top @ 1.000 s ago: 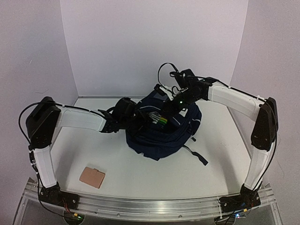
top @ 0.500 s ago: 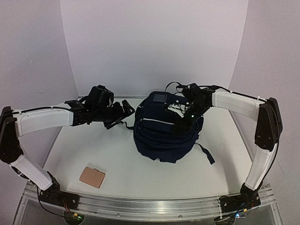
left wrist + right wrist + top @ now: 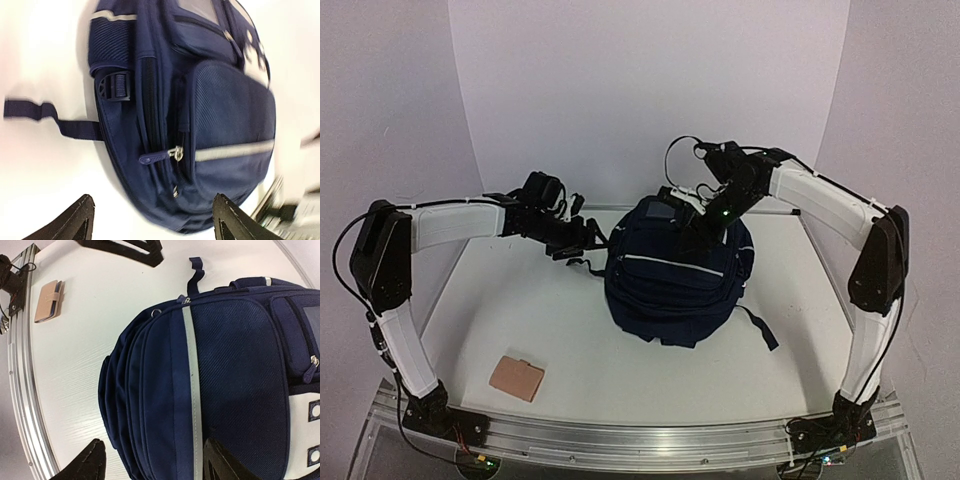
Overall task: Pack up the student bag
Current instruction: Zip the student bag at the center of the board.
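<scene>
Lying on its back on the white bench, the student bag is found between the two sets of jaws: near and just beyond the tips of the left gripper, and directly beneath the right gripper, which hangs over the bag's top end. The zips that can be seen appear drawn shut. A thin pale stripe is carried across the front pocket, and a white patch is set near the top. A dark strap trails onto the bench below and to the right of the right jaws. The left jaws are held apart with nothing between them and are pointed at the bag's side, where a buckle and a zip pull are shown. The right jaws are likewise held apart, and nothing is clamped. A small tan wallet is left well apart from both sets of jaws, near the metal rail at the bench's near edge
</scene>
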You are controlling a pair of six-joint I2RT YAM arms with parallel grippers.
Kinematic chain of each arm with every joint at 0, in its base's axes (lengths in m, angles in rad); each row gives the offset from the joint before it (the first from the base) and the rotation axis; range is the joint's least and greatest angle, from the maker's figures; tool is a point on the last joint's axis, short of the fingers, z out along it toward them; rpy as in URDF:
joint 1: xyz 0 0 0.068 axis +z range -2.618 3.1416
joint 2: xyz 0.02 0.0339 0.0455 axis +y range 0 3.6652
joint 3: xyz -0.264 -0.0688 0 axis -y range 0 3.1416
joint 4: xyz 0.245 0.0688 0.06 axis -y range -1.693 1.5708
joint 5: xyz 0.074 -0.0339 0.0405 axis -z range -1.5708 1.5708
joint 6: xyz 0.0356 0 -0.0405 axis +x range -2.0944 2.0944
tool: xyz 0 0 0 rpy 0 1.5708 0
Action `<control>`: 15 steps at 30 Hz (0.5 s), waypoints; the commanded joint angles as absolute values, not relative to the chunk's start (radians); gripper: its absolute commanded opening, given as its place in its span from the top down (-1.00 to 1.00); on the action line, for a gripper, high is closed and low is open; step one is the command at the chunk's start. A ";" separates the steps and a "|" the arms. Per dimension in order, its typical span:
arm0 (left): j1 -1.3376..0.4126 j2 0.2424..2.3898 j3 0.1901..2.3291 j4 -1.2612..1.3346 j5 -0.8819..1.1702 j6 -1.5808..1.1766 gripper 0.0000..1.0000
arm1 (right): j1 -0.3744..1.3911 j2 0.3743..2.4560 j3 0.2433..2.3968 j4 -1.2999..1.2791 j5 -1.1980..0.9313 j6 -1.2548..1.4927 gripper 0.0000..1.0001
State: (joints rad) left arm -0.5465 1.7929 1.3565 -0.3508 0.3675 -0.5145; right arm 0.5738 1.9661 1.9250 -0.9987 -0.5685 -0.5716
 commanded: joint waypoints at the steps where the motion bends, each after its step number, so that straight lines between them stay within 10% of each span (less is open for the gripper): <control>1: -0.523 1.820 1.439 -0.491 0.550 -0.020 -0.64 | 0.535 2.031 1.992 -1.081 -0.566 -0.569 -0.35; 15: -0.522 2.043 1.641 -0.675 0.542 0.442 -0.43 | 0.415 2.015 1.920 -1.153 -0.577 -0.557 -0.38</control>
